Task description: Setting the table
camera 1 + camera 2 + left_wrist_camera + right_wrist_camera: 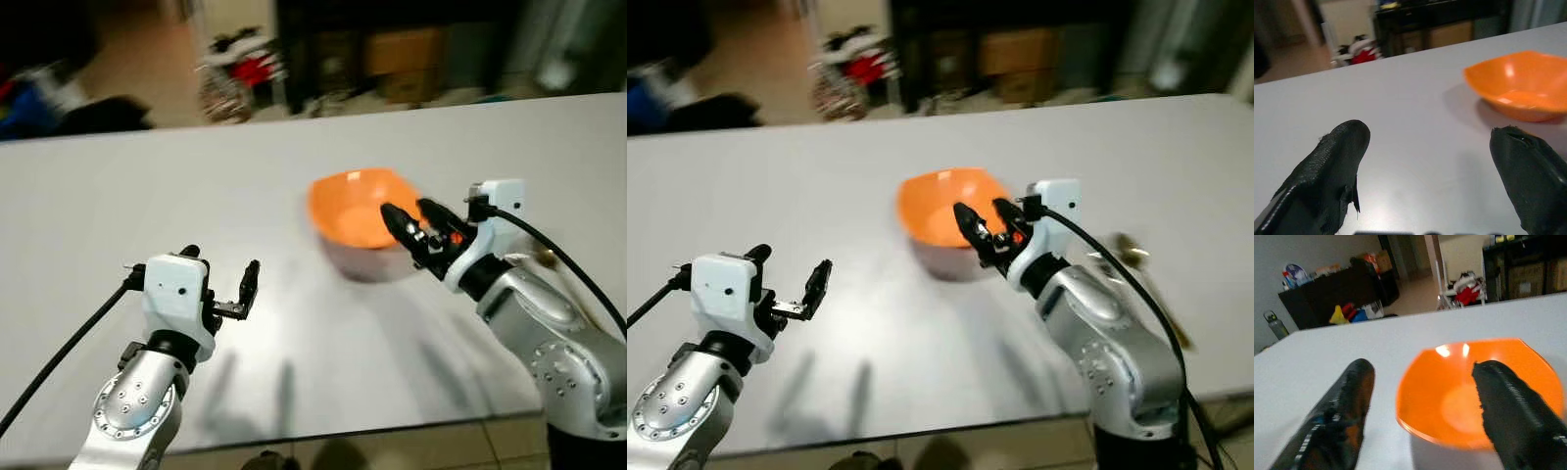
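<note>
An orange bowl (355, 208) stands on the white table (245, 186), a little right of centre. My right gripper (407, 209) is open at the bowl's near right rim. In the right wrist view one finger (1508, 401) hangs over the bowl's inside (1459, 406), and the other finger (1342, 406) is outside the rim. Nothing is held. My left gripper (222, 259) is open and empty above bare table, near the front left, well apart from the bowl (1518, 85). A gold-coloured spoon (1136, 258) lies on the table to the right, behind my right arm.
The table's front edge (392, 431) runs just below both arms, with tiled floor beyond it. Past the far edge are dark shelving with cardboard boxes (407, 59) and a blurred pile of red and white things (240, 64) on the floor.
</note>
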